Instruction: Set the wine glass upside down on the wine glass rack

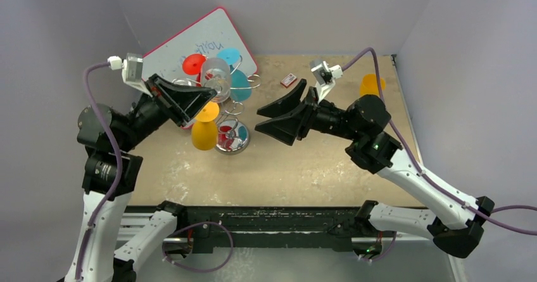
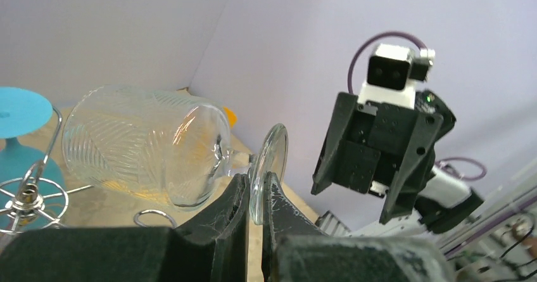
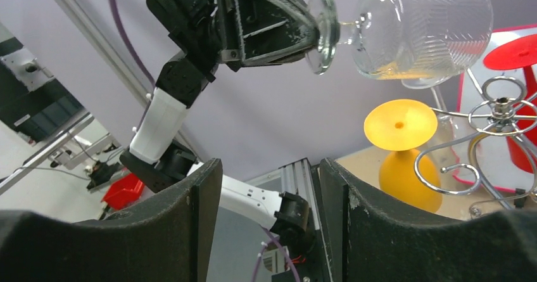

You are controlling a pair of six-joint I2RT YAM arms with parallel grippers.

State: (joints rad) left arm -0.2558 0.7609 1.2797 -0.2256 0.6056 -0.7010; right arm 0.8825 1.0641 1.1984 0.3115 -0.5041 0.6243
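Near the rack (image 1: 232, 142), sideways wine glass (image 1: 217, 76)

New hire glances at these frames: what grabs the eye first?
A clear wine glass held sideways in mid-air, its foot pinched between the left fingers. Below it, the silver wine glass rack carries coloured glasses upside down, and the right fingers stand open and empty nearby.

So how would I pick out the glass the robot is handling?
Find the pink-framed whiteboard at back left; the wire rack stands in front of it. Above the rack, the jaws of the left arm pinch the foot of a wine glass lying sideways. It is a clear one; its coloured neighbours are red, teal and orange.
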